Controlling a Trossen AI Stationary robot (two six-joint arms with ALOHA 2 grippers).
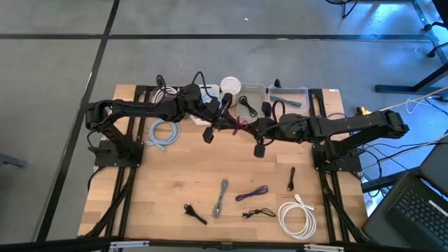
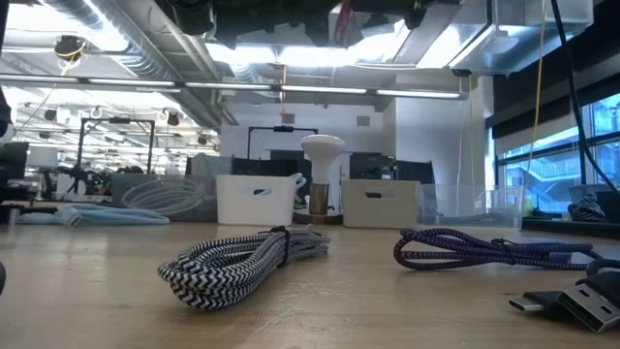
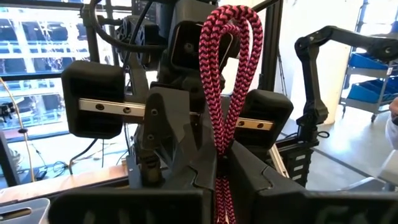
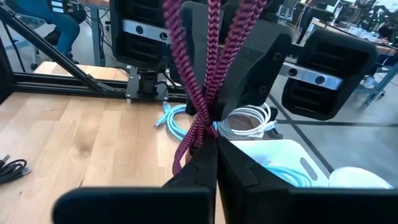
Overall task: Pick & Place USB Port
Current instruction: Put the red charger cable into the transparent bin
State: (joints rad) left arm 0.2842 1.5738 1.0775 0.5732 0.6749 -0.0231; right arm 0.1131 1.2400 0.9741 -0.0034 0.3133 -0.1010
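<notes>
- Tabletop (image 1: 175, 178): light wood, both arms reach in from the side edges and meet over the middle, nearer the far edge.
- Left gripper (image 1: 225, 126): raised above the tabletop, fingers (image 3: 186, 168) closed on the red-and-black braided cable (image 3: 225, 93). Left wrist view shows the cable looping up out of the pinch.
- Right gripper (image 1: 253, 130): facing the left one, just beside it, also raised. Fingers (image 4: 205, 168) pinched tight on the same cable, strands fan out past the fingertips in the right wrist view.
- So the cable hangs in the air between the two grippers, held at both ends, clear of the wood.
- Bins (image 1: 287, 96) along the far edge: clear one with a blue cable toward the right corner, a second clear one (image 1: 250, 96) beside it, a white one toward the middle.
- White round lamp (image 1: 230, 85) at the far edge, between the bins.
- Light blue coiled cable (image 1: 164, 133) near the left arm's base, flat on the wood.
- White coiled cable (image 1: 297, 215) near the near right corner.
- Grey braided cable (image 1: 221, 197) toward the near edge, centre.
- Purple cable (image 1: 253, 193) just right of the grey one, apart from it.
- Small black cable (image 1: 257, 213) between the purple and the white coil.
- Black cable (image 1: 194, 213) left of the grey one, short black one (image 1: 291, 178) above the white coil.
</notes>
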